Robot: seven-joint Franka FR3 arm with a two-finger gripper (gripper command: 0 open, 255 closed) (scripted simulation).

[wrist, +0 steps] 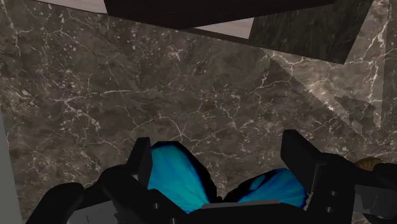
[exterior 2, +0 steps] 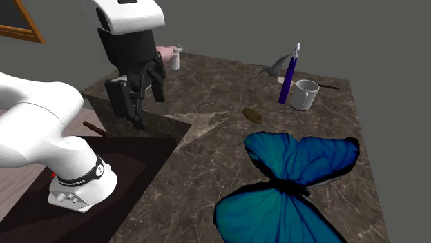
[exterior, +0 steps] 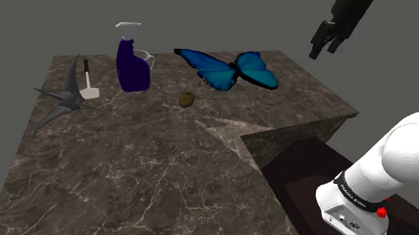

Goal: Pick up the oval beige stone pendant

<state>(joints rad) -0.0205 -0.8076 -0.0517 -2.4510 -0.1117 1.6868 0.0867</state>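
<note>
The pendant (exterior: 188,99) is a small brownish oval stone lying flat on the dark marble table (exterior: 156,178), just in front of the blue butterfly (exterior: 228,69). The second exterior view has the pendant (exterior 2: 252,114) between the butterfly (exterior 2: 290,186) and a mug (exterior 2: 304,94). My black gripper (exterior: 325,47) hangs high above the table's corner, well off to the shoulder view's right of the pendant, open and holding nothing. In the wrist view the gripper (wrist: 219,159) frames the butterfly (wrist: 178,181) far below, and the pendant (wrist: 370,164) peeks out beside one finger.
A purple spray bottle (exterior: 132,63) and a pale mug (exterior: 147,59) stand left of the pendant. Further left lie a grey bird-like figure (exterior: 66,96) and a small white tool (exterior: 87,87). The table has a notched corner (exterior: 268,141) near my stand (exterior: 355,219).
</note>
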